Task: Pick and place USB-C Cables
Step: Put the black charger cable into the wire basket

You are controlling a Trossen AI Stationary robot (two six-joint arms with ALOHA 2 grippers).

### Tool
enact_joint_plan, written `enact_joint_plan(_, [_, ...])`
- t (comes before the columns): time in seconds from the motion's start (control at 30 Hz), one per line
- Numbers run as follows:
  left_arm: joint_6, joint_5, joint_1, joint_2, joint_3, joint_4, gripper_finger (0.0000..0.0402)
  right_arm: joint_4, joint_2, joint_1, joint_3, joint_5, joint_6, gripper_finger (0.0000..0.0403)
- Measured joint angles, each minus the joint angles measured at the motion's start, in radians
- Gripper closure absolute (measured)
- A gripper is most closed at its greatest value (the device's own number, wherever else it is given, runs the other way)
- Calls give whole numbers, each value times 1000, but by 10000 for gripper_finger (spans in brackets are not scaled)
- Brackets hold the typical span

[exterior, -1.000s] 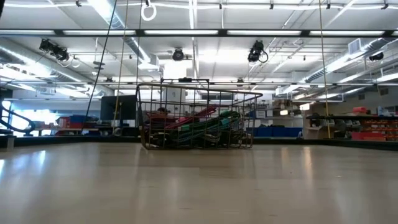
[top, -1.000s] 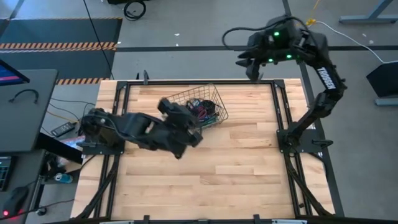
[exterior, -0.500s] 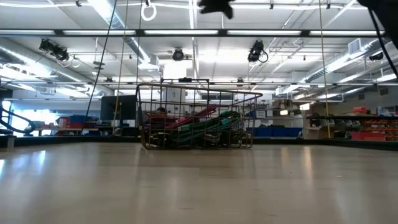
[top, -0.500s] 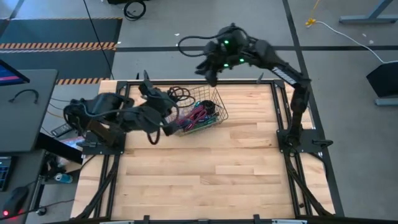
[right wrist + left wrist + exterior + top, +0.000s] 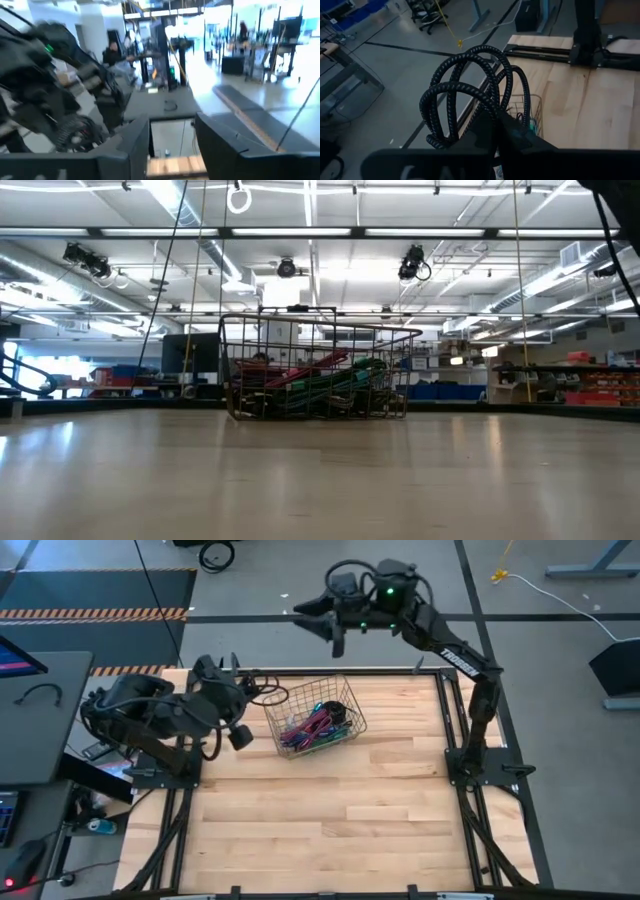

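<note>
Basket (image 5: 314, 716) stands at the table's (image 5: 380, 820) far edge, open on top; left arm (image 5: 160, 715) crowds its left side; near boards lie free

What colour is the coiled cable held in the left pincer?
Black, with a ribbed braided texture; the coiled cable shows best in the left wrist view, clamped by the left pincer.

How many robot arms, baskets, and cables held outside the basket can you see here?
Robot arms: 2, the left gripper and the right gripper
Wire basket: 1, with a tangle of cables too jumbled to count
Black cable gripped by the left arm outside the basket: 1
Total: 4
</note>
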Motion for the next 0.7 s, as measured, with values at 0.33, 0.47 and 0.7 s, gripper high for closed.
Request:
enact_joint_plan(0.33, [8,-4,41,-11,0,-30,387,-321,-16,53,1,-19,-81,196])
enact_joint_plan(0.47, [4,-5,67,-11,0,-30,387,-377,-8,115,-15,14,-141,197])
enact_joint_plan(0.7, [-4,-3,93,-10,0,2,387,-315,2,193,-41,94,-177,196])
